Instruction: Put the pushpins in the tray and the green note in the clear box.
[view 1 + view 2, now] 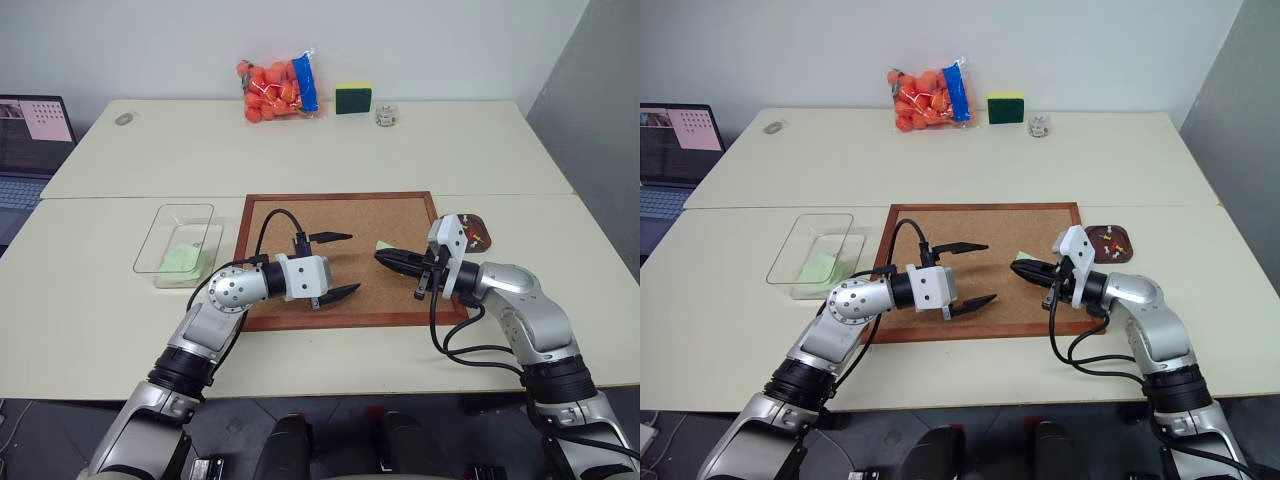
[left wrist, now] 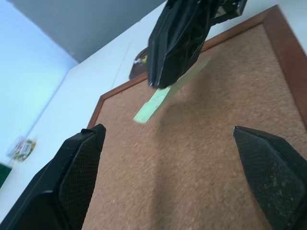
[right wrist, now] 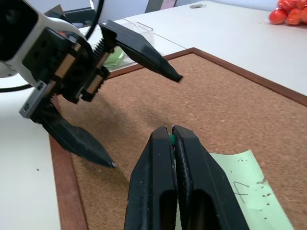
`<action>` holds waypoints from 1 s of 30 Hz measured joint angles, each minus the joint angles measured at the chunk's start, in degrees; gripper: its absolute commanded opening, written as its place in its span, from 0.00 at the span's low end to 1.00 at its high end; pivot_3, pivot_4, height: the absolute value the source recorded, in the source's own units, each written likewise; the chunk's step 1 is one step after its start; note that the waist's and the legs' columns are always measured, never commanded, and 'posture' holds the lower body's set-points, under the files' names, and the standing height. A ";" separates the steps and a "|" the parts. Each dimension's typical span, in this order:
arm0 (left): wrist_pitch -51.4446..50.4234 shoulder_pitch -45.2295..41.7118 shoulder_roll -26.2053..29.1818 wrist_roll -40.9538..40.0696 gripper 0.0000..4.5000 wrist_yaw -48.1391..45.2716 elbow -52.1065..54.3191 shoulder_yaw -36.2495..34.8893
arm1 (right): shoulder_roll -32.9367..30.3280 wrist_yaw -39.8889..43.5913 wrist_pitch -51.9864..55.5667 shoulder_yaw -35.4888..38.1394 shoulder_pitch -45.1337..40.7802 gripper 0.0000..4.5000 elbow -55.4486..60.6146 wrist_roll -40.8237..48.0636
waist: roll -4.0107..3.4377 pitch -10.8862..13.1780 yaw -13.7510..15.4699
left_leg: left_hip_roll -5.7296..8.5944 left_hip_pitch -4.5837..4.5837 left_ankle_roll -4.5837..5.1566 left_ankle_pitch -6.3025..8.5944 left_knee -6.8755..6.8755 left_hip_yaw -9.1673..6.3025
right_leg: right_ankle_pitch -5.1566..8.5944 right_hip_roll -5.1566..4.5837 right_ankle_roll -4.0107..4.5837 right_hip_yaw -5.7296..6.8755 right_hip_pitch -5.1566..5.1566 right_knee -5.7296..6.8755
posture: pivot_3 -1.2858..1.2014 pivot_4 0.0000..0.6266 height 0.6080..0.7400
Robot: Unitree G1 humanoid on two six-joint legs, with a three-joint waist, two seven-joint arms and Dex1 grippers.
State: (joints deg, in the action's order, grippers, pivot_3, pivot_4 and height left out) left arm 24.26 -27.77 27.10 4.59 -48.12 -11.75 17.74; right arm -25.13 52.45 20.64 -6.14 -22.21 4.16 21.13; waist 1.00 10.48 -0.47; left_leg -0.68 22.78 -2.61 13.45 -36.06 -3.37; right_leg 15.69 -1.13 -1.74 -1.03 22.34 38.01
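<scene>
Left eye view, corkboard (image 1: 340, 255): on table, between box and tray.
Box (image 1: 178, 240): green slip inside.
Left gripper (image 1: 335, 265): spread wide, empty, over corkboard.
Right gripper (image 3: 171, 136): clenched on a green pushpin (image 3: 171, 139), with the note (image 3: 244, 191) hanging from it above corkboard.
Tray (image 1: 1110, 243): pins inside.

Two cream rectangular tables (image 1: 300, 150) stand pushed together before a plain white wall (image 1: 150, 40); a grey panel (image 1: 600, 90) fills the upper right.
</scene>
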 measured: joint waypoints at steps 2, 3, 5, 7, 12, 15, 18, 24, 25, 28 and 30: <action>1.19 -0.17 -0.36 0.16 1.00 -0.60 -0.42 0.73 | 0.37 0.00 0.47 -0.30 0.08 0.00 0.65 0.39 | 0.00 0.00 -0.01 | 0.00 0.00 0.00 0.00 0.00 0.00 | 0.00 0.00 0.00 0.00 0.00 0.01 | 0.52 0.24 1.00; 1.62 -0.37 -0.56 0.28 1.00 -0.93 -0.68 1.10 | 0.57 0.02 1.03 -0.38 0.09 0.00 1.03 0.50 | 0.00 0.00 -0.01 | 0.00 0.00 0.00 0.00 -0.01 -0.01 | 0.00 0.00 0.00 0.01 0.00 0.02 | 0.52 0.24 1.00; 2.57 -1.25 -1.09 0.70 1.00 -1.06 -1.78 1.68 | 0.70 0.05 1.88 -0.81 0.29 0.00 2.17 0.73 | 0.00 0.00 0.01 | 0.00 -0.01 0.00 0.00 -0.02 -0.05 | 0.00 0.01 0.00 0.04 0.00 0.05 | 0.52 0.24 1.00; 3.68 -1.93 -1.53 1.26 1.00 -1.05 -2.41 1.94 | 0.90 0.06 2.44 -1.02 0.46 0.00 2.99 1.03 | 0.00 0.00 0.01 | 0.00 -0.01 0.01 0.00 -0.04 -0.06 | 0.00 0.02 0.00 0.04 0.00 0.08 | 0.52 0.24 1.00; 4.90 -2.53 -2.11 1.55 0.96 -1.32 -3.97 2.16 | 1.05 -0.03 3.38 -1.50 0.48 0.00 3.48 1.26 | 0.00 0.00 -0.05 | -0.01 -0.02 0.01 0.00 -0.04 -0.06 | 0.00 0.04 0.00 0.04 -0.01 0.08 | 0.52 0.24 1.00; 4.90 -2.53 -2.12 1.58 0.84 -1.56 -4.42 2.16 | 1.19 -0.08 3.79 -1.50 0.48 0.00 3.57 2.10 | 0.00 0.00 -0.03 | -0.01 -0.01 0.01 0.00 -0.05 -0.07 | 0.00 0.03 0.00 0.04 -0.01 0.07 | 0.52 0.24 1.00; 4.89 -2.55 -2.12 1.58 0.72 -1.88 -4.48 2.16 | 1.24 -0.13 3.82 -1.50 0.48 0.00 3.57 2.23 | 0.00 0.00 -0.03 | 0.00 -0.01 0.01 0.00 -0.06 -0.06 | 0.00 0.03 0.00 0.04 -0.01 0.08 | 0.52 0.24 1.00; 3.87 -2.56 -2.20 1.54 0.45 -2.30 -4.49 2.10 | 1.21 -0.14 3.82 -1.48 0.46 0.00 3.57 2.23 | 0.00 0.00 -0.03 | 0.00 -0.02 0.01 -0.01 -0.06 -0.08 | 0.00 0.04 0.01 0.05 -0.01 0.11 | 0.52 0.24 1.00; 3.78 -2.56 -2.22 1.55 0.40 -2.43 -4.49 2.10 | 1.21 -0.15 3.82 -1.48 0.44 0.00 3.57 2.23 | 0.00 0.00 -0.03 | -0.01 -0.01 0.01 -0.01 -0.08 -0.07 | -0.01 0.04 0.01 0.05 -0.01 0.11 | 0.52 0.24 1.00; 3.72 -2.56 -2.24 1.56 0.26 -2.50 -4.48 2.11 | 1.21 -0.18 3.82 -1.48 0.35 0.00 3.53 2.22 | 0.00 0.00 -0.03 | -0.01 -0.01 0.01 -0.01 -0.08 -0.07 | -0.01 0.04 0.01 0.05 -0.01 0.11 | 0.52 0.24 1.00; 3.72 -2.56 -2.24 2.09 0.15 -2.11 -4.48 2.10 | 1.20 -0.21 3.81 -1.44 0.28 0.00 3.29 2.20 | 0.00 0.00 -0.03 | -0.01 -0.02 0.01 -0.01 -0.08 -0.07 | -0.01 0.04 0.01 0.05 -0.01 0.11 | 0.52 0.24 1.00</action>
State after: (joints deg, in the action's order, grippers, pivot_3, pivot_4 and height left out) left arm 27.97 -30.32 24.86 6.68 -50.23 -16.23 19.84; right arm -23.93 52.25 24.45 -7.59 -21.93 7.46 23.32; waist 1.00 10.48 -0.50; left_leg -0.69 22.77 -2.60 13.45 -36.14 -3.44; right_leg 15.69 -1.10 -1.73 -0.99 22.33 38.12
